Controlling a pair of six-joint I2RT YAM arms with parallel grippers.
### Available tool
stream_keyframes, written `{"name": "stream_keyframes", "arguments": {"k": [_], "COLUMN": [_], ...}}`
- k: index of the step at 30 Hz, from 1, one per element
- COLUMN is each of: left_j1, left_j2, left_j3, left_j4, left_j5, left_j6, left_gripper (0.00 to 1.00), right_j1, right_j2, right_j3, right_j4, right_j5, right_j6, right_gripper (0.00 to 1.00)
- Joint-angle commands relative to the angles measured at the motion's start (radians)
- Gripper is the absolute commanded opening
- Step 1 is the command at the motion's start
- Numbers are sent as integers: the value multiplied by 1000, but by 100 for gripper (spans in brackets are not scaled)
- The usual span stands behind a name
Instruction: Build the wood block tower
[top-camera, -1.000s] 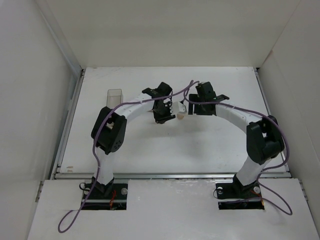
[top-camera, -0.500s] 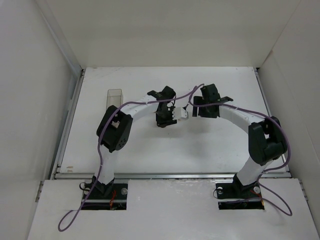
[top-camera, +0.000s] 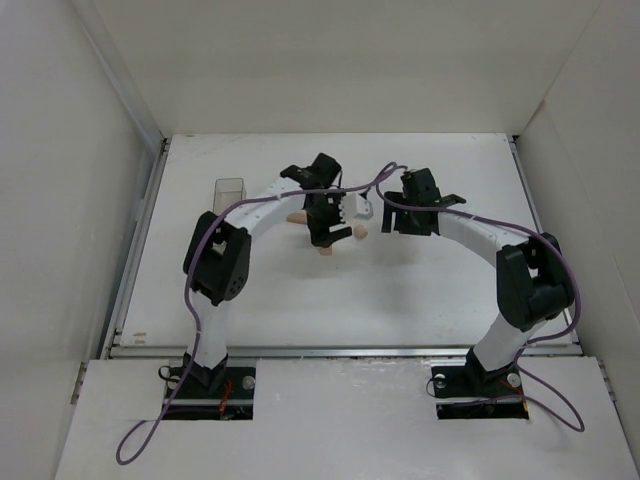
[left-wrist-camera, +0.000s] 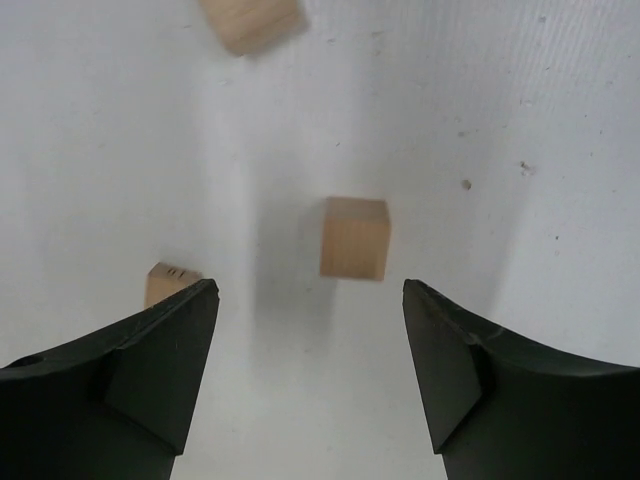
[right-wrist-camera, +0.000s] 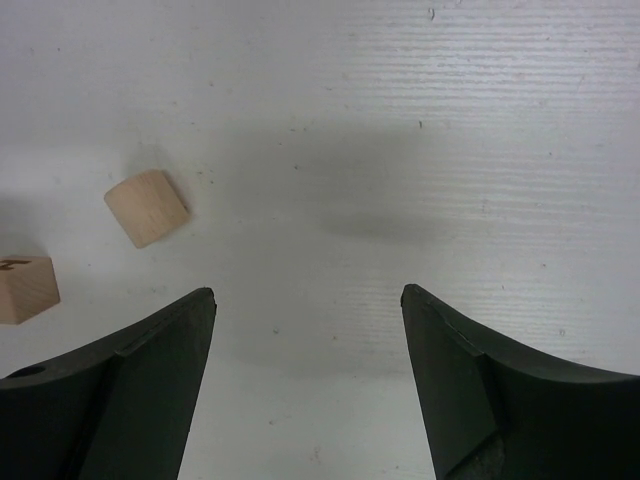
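Observation:
Three small tan wooden blocks lie apart on the white table, none stacked. In the top view they are one block (top-camera: 296, 217), a second (top-camera: 323, 248) and a third (top-camera: 358, 232). My left gripper (top-camera: 322, 228) hovers over them, open and empty. In the left wrist view a cube (left-wrist-camera: 355, 237) lies just ahead of the open left gripper (left-wrist-camera: 310, 290), another block (left-wrist-camera: 170, 283) sits by the left finger, and a third (left-wrist-camera: 252, 22) is at the top edge. My right gripper (top-camera: 396, 222) is open and empty (right-wrist-camera: 308, 292), with two blocks, one nearer (right-wrist-camera: 147, 207) and one at the left edge (right-wrist-camera: 27, 288).
A clear plastic rectangular box (top-camera: 229, 194) stands at the left of the table. White walls enclose the table on the left, back and right. Purple cables loop over both arms.
My left gripper has opened wider above the three separate blocks. My right gripper has barely moved.

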Motion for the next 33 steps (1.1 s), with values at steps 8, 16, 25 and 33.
{"name": "stream_keyframes", "arguments": {"k": [8,16,25,33], "left_j1": [84,145,172,173], "left_j2": [-133,14,174,162], "left_j3": [-156,-88,67,3], "left_j4": [221,276,144,36], "left_j5": [-144,-265,-218,-117], "left_j6": [-68,-100,-89,-40], "left_gripper": [69,67,68,4], "right_j1": [0,0,0,0], "right_j2": [1,1,-8,-8], "right_j3": [11,11,11,20], "right_j4": [76,76,57,48], "right_j5": [-60,-70,-70,-50], "right_j6": [-14,-23,-50,-61], "right_gripper": [81,81,81,81]}}
